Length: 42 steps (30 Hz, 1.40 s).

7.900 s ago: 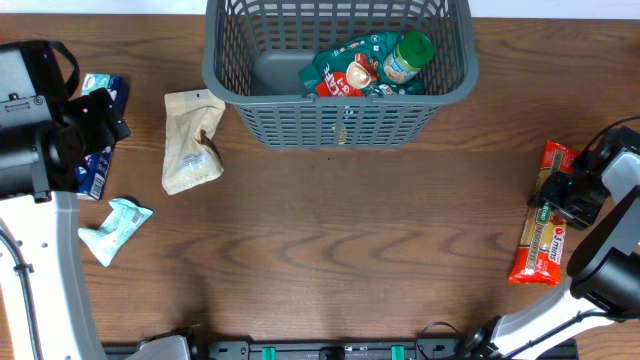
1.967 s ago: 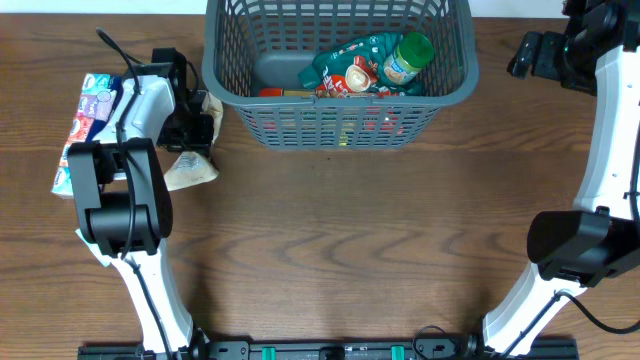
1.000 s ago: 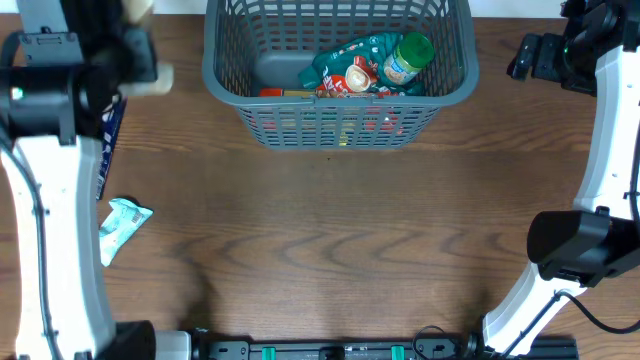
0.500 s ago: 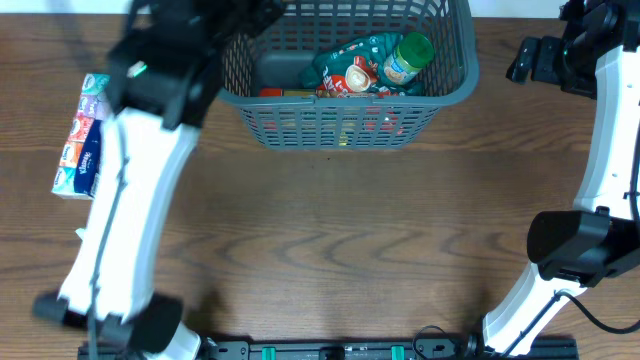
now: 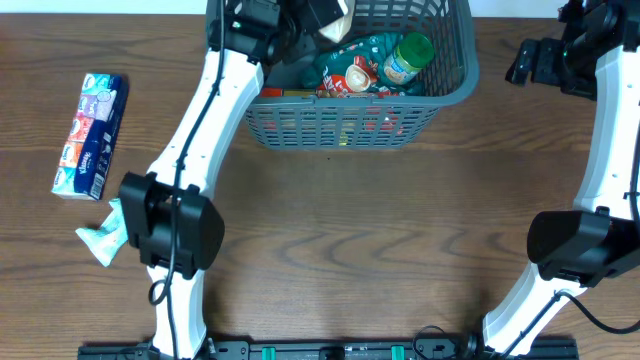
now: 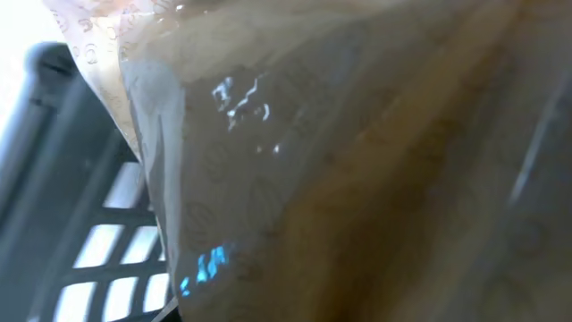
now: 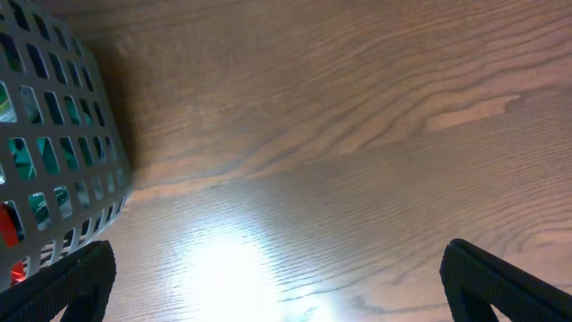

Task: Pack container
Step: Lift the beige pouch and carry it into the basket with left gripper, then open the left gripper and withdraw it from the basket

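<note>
Container, our dark grey basket at the table's 12 o'clock, holds a green packet and a green-lidded jar, while our left gripper hangs over its 11 o'clock part clamped on a beige pouch, and our right gripper sits at 2 o'clock, jaws spread wide.
</note>
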Motion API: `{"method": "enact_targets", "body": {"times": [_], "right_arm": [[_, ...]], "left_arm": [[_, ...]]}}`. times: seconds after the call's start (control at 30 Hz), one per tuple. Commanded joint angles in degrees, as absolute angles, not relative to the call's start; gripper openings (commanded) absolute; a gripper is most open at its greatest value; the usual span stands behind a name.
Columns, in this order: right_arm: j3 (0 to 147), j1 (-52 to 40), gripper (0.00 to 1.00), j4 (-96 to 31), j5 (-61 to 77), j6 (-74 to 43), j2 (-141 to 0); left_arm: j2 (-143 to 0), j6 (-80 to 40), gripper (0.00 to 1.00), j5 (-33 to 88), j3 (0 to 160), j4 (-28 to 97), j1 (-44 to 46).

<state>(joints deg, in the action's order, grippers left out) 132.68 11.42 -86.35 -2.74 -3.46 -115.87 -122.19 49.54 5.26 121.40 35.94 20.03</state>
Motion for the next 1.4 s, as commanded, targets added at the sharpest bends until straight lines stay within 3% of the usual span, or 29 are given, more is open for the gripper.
{"method": "enact_targets", "body": {"times": [0.0,0.17,0.27,0.33,0.37,0.7,0.9,1.0,1.13,1.37], "right_arm": [[132.5,11.6,0.99,-86.6,-2.5,-2.4,-116.3],[132.5,11.6,0.99,-86.6,-2.5,-2.4,-116.3],[132.5,11.6,0.99,-86.6,-2.5,-2.2,-116.3],[132.5,11.6,0.99,-86.6,-2.5,-2.0,-116.3],[132.5,11.6,0.99,-86.6,-2.5,-2.0,-116.3],[132.5,11.6,0.99,-86.6,-2.5,-2.0,-116.3],[132.5,11.6,0.99,-87.7,-2.5,-1.6,-116.3],[132.5,11.6,0.99,-88.1,-2.5,-1.2,-116.3],[132.5,11.6,0.99,-88.1,-2.5,-1.2,-116.3],[132.5,11.6,0.99,-88.1,-2.5,-1.2,-116.3]], "left_arm": [[-121.7,49.9,0.29,6.0,121.8,35.9,19.9],[-121.7,48.9,0.45,6.0,121.8,36.0,19.8],[-121.7,48.2,0.66,6.0,121.8,36.7,19.8],[-121.7,48.1,0.93,6.0,121.8,37.1,19.8],[-121.6,48.1,0.99,6.0,121.8,37.3,19.8],[-115.2,45.1,0.99,5.2,121.8,40.3,19.6],[-105.1,45.1,0.99,-2.6,121.8,43.9,19.2],[-100.0,39.0,0.99,-8.2,121.8,46.6,17.7],[-93.9,32.1,0.98,-10.3,121.8,53.5,12.6],[-90.6,31.6,0.99,-7.2,121.8,64.3,-4.1]]}}
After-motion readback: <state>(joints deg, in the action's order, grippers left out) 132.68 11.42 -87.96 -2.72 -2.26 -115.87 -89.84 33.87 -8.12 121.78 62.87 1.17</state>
